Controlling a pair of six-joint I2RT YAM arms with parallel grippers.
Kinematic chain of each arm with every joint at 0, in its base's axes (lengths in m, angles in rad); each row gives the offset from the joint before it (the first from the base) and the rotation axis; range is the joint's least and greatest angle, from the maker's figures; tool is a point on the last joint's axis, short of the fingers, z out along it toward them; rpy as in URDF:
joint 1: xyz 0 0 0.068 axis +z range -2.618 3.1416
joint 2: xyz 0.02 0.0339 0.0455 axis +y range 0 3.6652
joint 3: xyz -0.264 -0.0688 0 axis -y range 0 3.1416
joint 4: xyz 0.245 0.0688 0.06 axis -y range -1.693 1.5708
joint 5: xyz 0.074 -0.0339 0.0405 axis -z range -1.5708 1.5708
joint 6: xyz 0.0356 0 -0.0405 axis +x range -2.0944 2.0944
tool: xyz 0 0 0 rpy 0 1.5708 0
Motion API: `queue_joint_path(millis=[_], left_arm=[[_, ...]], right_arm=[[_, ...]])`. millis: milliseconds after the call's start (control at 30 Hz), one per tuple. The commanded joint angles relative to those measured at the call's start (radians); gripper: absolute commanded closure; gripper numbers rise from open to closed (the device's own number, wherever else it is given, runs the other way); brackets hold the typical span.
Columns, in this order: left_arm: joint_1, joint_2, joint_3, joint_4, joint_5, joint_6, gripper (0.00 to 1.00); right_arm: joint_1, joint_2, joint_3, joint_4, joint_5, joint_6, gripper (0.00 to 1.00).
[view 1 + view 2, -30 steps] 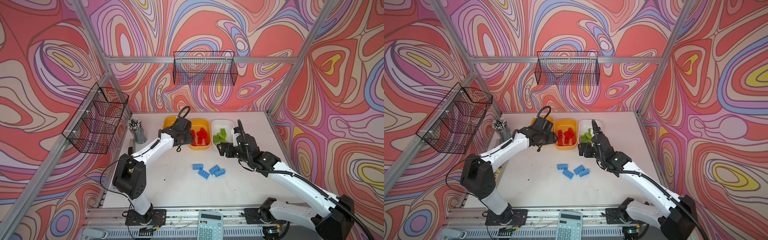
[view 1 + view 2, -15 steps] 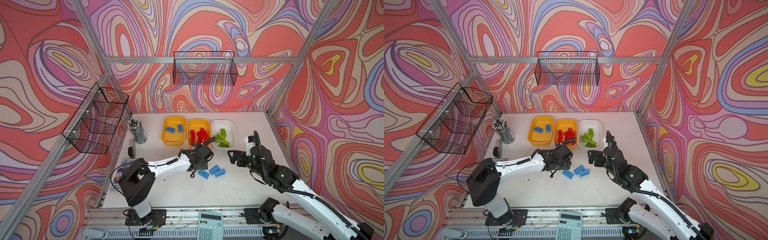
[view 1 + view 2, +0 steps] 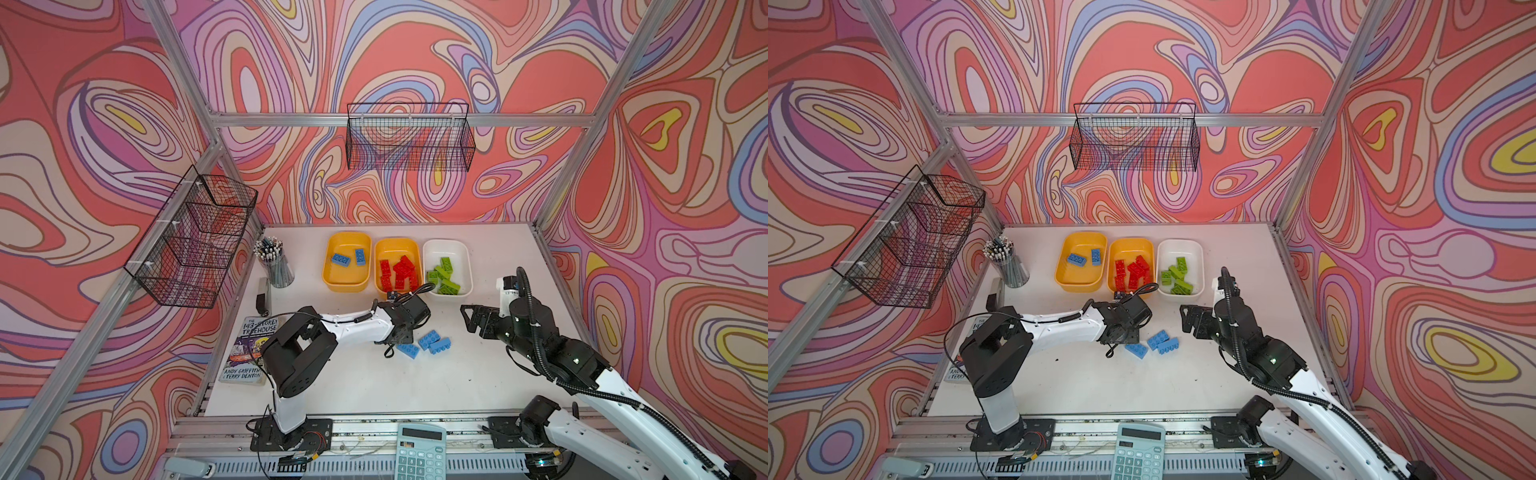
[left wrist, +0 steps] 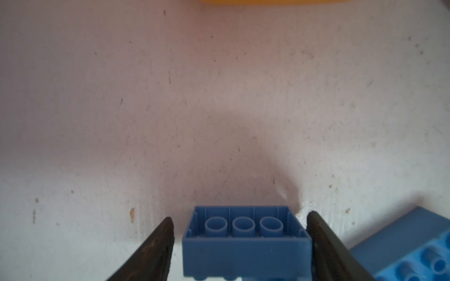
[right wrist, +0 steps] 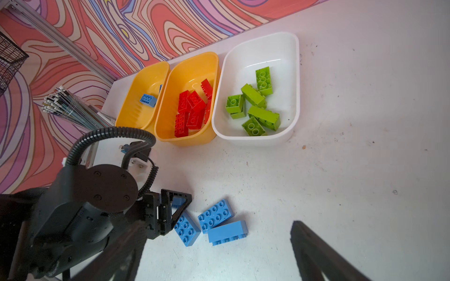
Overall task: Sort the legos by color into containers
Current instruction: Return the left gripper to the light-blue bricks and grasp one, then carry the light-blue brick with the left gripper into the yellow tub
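BRICK IN THE BALANCE: The left gripper (image 4: 240,219) straddles an upturned light blue plastic brick (image 4: 246,255) near the middle of the white worktop (image 3: 374,386). Its dark fingers (image 4: 155,243) stand parted at the brick's short ends, so the long axis runs from finger to finger. A sliver of worktop shows at 1 end, while the opposite finger sits at or against the plastic. Whether the brick rests on the worktop or hangs just clear of it cannot be told.

In both top views, 3 loose light blue bricks (image 3: 428,340) lie just beside that gripper, at its 3 o'clock. The right gripper (image 3: 467,319) hovers empty farther out at 3 o'clock with its fingers spread wide. It is apart from the bricks, so the left arm is plainly the nearer.

The likely destination is a yellow-orange plastic tray (image 3: 347,286) holding 2 blue bricks, at 11 o'clock from the left fingers. Beside it another yellow-orange tray (image 3: 397,243) carries the red bricks (image 3: 399,272), and a white tray (image 3: 446,247) the lime green bricks (image 3: 444,274). The closing squeeze must take the brick lengthwise, a wide hold with little to spare.
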Motion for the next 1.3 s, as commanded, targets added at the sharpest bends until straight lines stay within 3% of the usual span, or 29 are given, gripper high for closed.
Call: queue_joint_path(millis=[0,267,767,1033,1267], left_arm=[[0.000,0.026,0.029,-0.017,-0.023,-0.010,0.35],[0.013,0.028,0.040,-0.049,-0.038,0.008,0.52],[0.093,-0.116,0.091,-0.148,-0.109,0.125,0.53],[0.318,-0.213,0.141,-0.126,-0.109,0.240,0.50],[0.550,-0.111,0.251,-0.068,0.013,0.285,0.49]], right_arm=[[0.001,0.001,-0.017,-0.004,0.012,0.007,0.02],[0.000,0.035,-0.005,0.013,0.014,-0.004,0.02],[0.001,0.103,0.028,0.060,-0.006,-0.012,0.02],[0.001,0.174,0.059,0.098,-0.020,-0.017,0.02],[0.001,0.243,0.097,0.104,-0.011,-0.027,0.02]])
